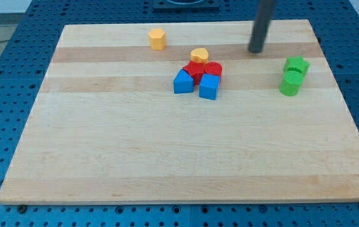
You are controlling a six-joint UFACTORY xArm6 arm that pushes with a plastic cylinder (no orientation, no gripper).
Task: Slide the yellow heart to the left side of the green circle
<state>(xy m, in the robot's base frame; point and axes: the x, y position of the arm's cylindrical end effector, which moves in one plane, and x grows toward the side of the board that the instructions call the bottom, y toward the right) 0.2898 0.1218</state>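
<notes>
A yellow block that looks like the heart (pixel 199 55) lies at the top of a tight cluster near the board's middle top. The green circle (pixel 290 84) stands at the view's right, touching a green star-like block (pixel 297 65) just above it. My tip (pixel 255 50) rests on the board between the two, to the right of the yellow heart and up-left of the green blocks, touching neither. The rod rises out of the view's top.
Two red blocks (pixel 195 70) (pixel 213 69) sit right below the yellow heart, with two blue blocks (pixel 183 82) (pixel 209 87) below them. Another yellow block, hexagon-like (pixel 158 38), stands alone at the top left of the cluster. The wooden board (pixel 135 151) lies on a blue perforated table.
</notes>
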